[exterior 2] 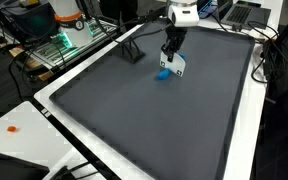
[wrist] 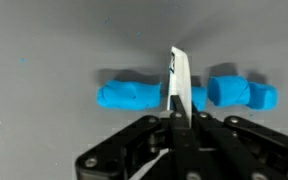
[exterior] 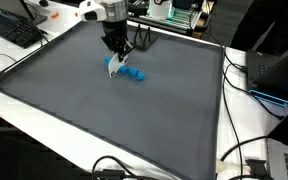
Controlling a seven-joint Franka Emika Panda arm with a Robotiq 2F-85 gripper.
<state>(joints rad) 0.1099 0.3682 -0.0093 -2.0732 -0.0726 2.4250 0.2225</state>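
On the dark grey mat (exterior: 104,115), a row of blue lumps (wrist: 134,96) lying flat, the gripper (wrist: 181,118) directly above it, jaws clamped tight on a thin white plate (wrist: 181,80), the plate upright, edge-on across the row's middle.

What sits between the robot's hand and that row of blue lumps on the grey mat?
A thin white card, pinched in the shut hand, stands edge-on across the row of blue lumps; the wrist view shows it best.

grey mat (exterior: 104,110), black keyboard (exterior: 14,30)
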